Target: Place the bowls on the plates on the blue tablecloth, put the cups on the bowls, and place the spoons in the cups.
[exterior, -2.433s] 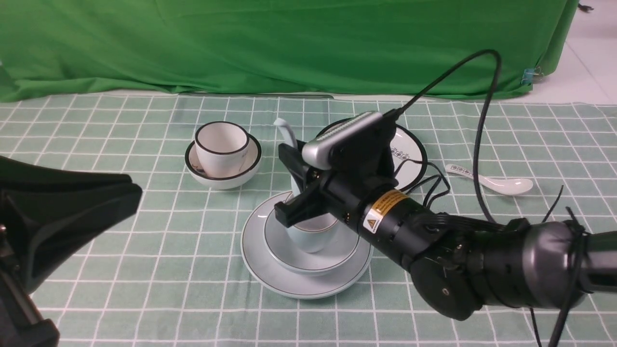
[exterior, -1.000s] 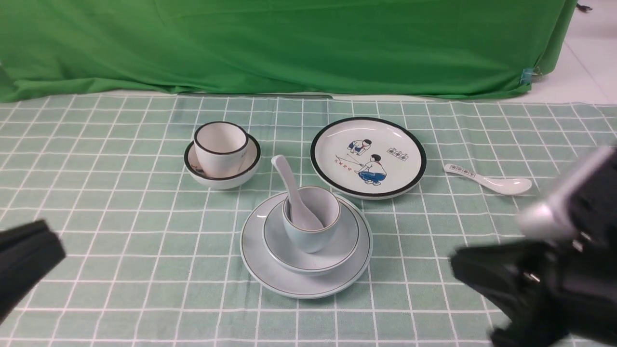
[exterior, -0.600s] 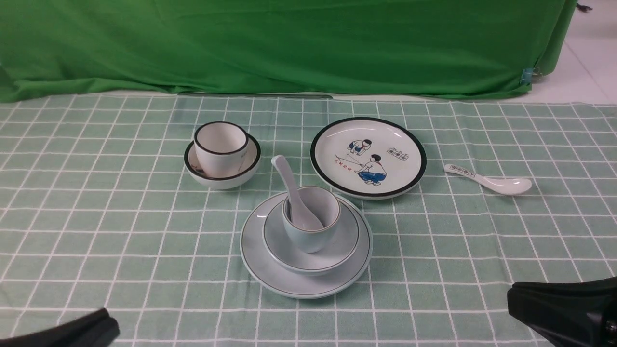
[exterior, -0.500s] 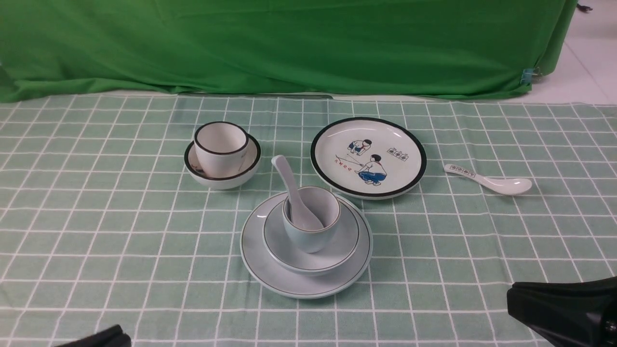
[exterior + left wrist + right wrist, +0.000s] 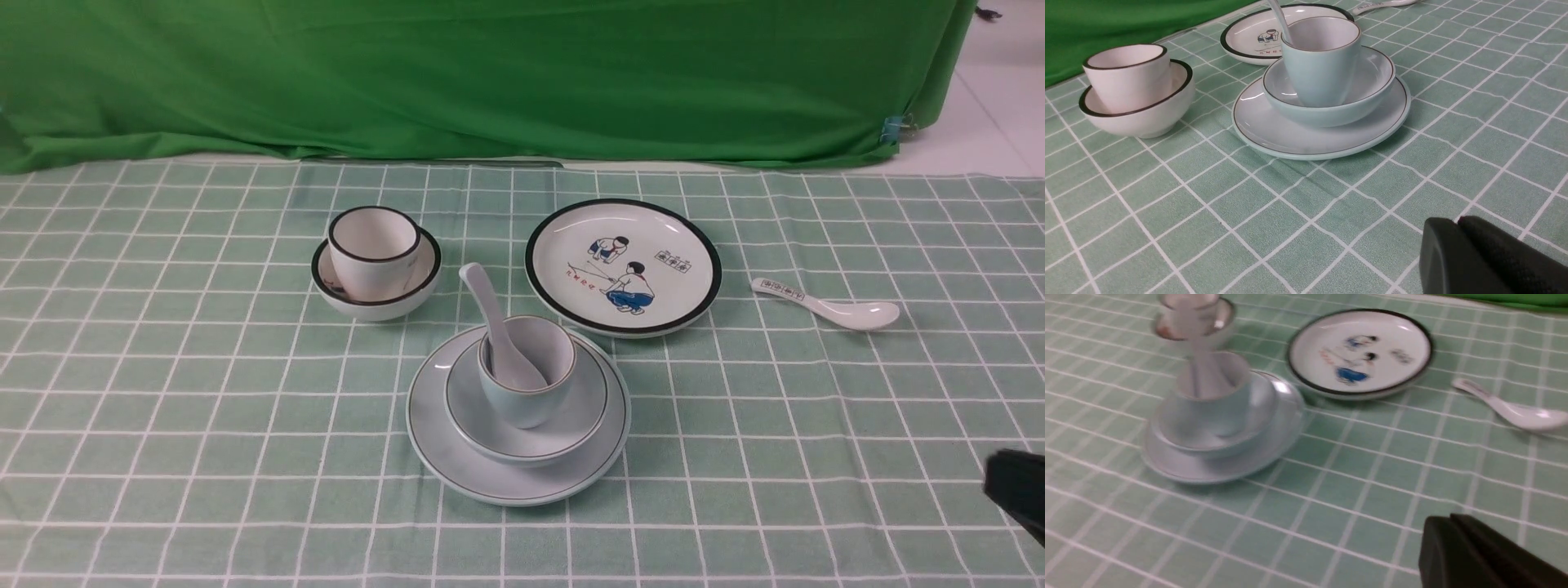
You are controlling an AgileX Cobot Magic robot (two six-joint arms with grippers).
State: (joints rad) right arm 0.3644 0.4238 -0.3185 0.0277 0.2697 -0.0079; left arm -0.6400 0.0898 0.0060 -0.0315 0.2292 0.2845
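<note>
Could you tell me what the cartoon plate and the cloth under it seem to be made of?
The cartoon plate looks like glazed ceramic: glossy white, printed figures, black rim. The checked cloth appears to be matte woven fabric, with faint creases in the left wrist view.

- Tablecloth (image 5: 163,392): pale mint green, white grid of squares.
- Backdrop cloth (image 5: 490,73): plain bright green.
- Near plate (image 5: 522,482), its bowl (image 5: 531,437) and cup (image 5: 531,400): pale blue, thin dark rim lines.
- Far plate (image 5: 678,237): white, black rim, cartoon children in blue and red.
- Second bowl (image 5: 380,304) and cup (image 5: 371,253): white, black rims.
- Spoon in cup (image 5: 490,306): plain white.
- Loose spoon (image 5: 829,304): white, dark marks on handle.
</note>
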